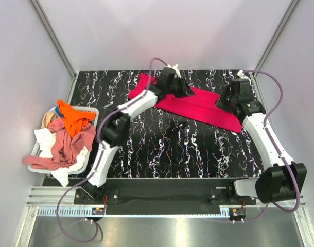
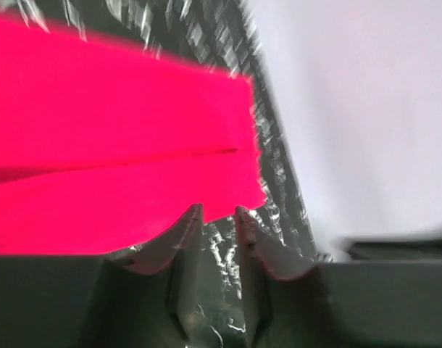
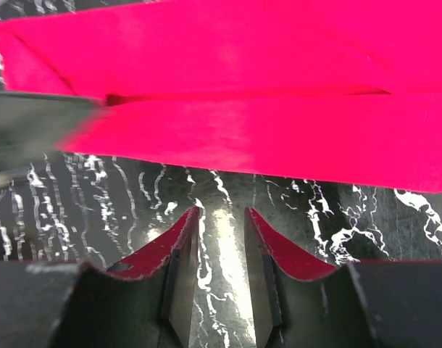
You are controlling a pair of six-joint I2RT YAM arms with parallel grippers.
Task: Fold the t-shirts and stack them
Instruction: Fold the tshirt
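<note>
A bright pinkish-red t-shirt [image 1: 203, 108] lies folded into a long strip, slanting across the back of the black marbled table [image 1: 167, 149]. My left gripper [image 1: 187, 88] hovers over the strip's middle, at its far edge. In the left wrist view the t-shirt [image 2: 119, 145] ends just beyond the left gripper [image 2: 219, 210], which is nearly closed with only table between its fingers. My right gripper [image 1: 222, 103] sits at the strip's right end. In the right wrist view it [image 3: 221, 212] is open over bare table, a short way from the t-shirt's [image 3: 243, 109] near edge.
A white basket [image 1: 92, 110] off the table's left edge holds more t-shirts: orange [image 1: 72, 117] on top, dusty pink [image 1: 69, 144], white and beige spilling over. White walls enclose the table at the back and sides.
</note>
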